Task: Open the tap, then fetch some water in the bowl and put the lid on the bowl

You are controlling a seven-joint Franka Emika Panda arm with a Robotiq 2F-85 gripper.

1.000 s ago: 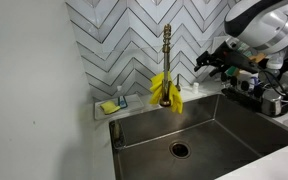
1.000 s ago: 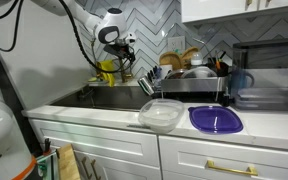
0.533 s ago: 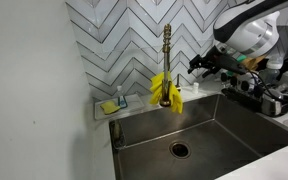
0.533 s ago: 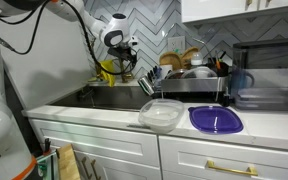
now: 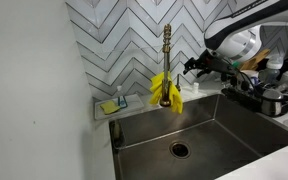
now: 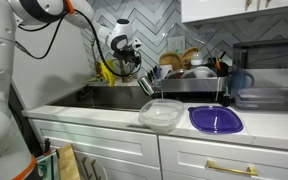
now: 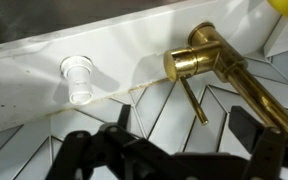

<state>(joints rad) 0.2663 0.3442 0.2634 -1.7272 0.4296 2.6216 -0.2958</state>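
Progress: nothing of the task done yet, by my reading. No water ran from the tap [image 5: 167, 55] in any view, and the sink [image 5: 229, 125] looked dry around the drain [image 5: 179, 150]. The bowl [image 6: 161, 113] stood on the surface [image 6: 94, 113] near its front edge, apparently empty. The purple lid [image 6: 215, 119] lay flat just beside it, not on it. All three steps remained: open tap, fill bowl, cover bowl.

End effector [image 5: 191, 67]: jaws spread wide, nothing held. It hung about mid-stem height beside the tap, near but apart from it, above the back of the basin. The wrist view showed the brass tap body and its thin lever [image 7: 194, 100] ahead of the spread fingers, untouched. I judged the lever to be the next target.

Room and edges: the tiled wall [image 5: 114, 40] stood close behind the tap, leaving little room at the rear. A pair of yellow rubber gloves was draped round the lower stem and hung over the sink's back rim; it could snag a finger. The crowded dish rack [image 6: 189, 75] flanked the sink, so that side was tight. The basin was open and deep, with free space under the spout. A small white fitting [image 7: 77, 75] sat on the ledge, well apart from the tap
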